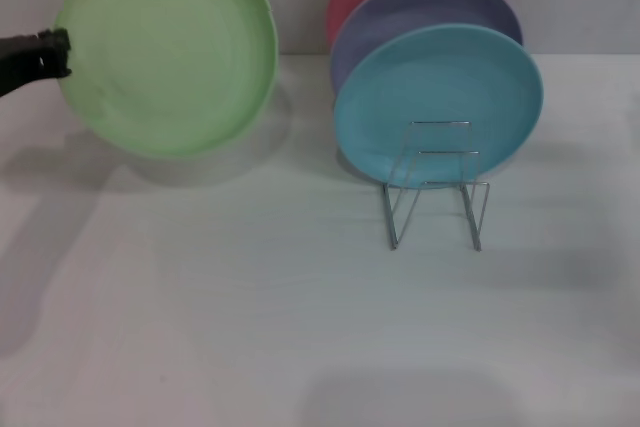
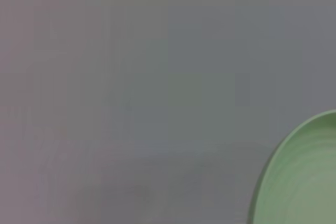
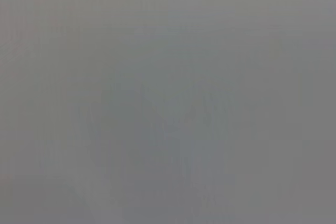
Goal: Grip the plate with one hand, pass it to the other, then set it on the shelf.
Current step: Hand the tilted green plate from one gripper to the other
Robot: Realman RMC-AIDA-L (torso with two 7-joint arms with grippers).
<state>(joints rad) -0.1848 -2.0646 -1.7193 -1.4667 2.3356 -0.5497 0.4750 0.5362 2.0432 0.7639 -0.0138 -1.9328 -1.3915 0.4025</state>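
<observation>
left gripper (image 1: 55, 52) jaws clamped on rim of one green plate (image 1: 168, 47), raised upright over tabletop (image 1: 250, 307) far-left, three plates in one wire shelf (image 1: 437, 187) far-right: blue, lavender, pink

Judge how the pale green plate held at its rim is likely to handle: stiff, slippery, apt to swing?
The pale green plate keeps a clean round outline held up off the table, so it is probably stiff. The left gripper holds only its edge, so it could pivot or slip there. Its surface looks smooth and matte, which may offer moderate grip. The right gripper is not in view.
</observation>
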